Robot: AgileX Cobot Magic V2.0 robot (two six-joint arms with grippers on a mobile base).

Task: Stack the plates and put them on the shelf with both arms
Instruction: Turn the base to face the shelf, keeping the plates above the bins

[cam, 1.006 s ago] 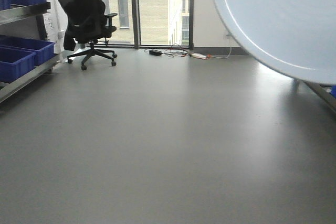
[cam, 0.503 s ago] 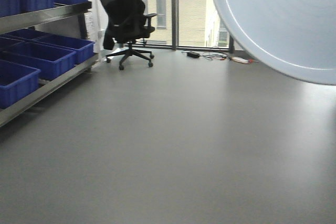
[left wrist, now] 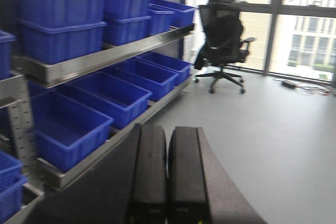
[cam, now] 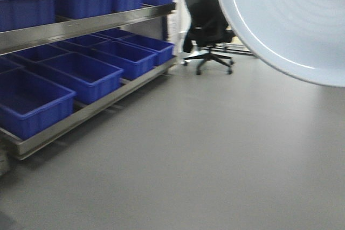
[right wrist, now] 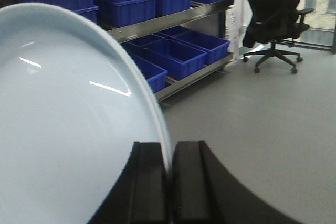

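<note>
Item: plate (right wrist: pixel 68 129), rim clamped in right pincer (right wrist: pixel 169 169), held in air near shelf (right wrist: pixel 173 18), not on it.
We cannot tell whether 2 are stacked.
Left pincer (left wrist: pixel 167 177) clenched, empty.
We judge placing remains.

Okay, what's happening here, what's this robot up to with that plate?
The right gripper pinches the rim of a pale plate between its fingers, holding it in the air. The left gripper is shut and empty. Over the last second the front view has swung round to the steel shelf with its blue crates, so the robot seems to be bringing the plate there.
</note>
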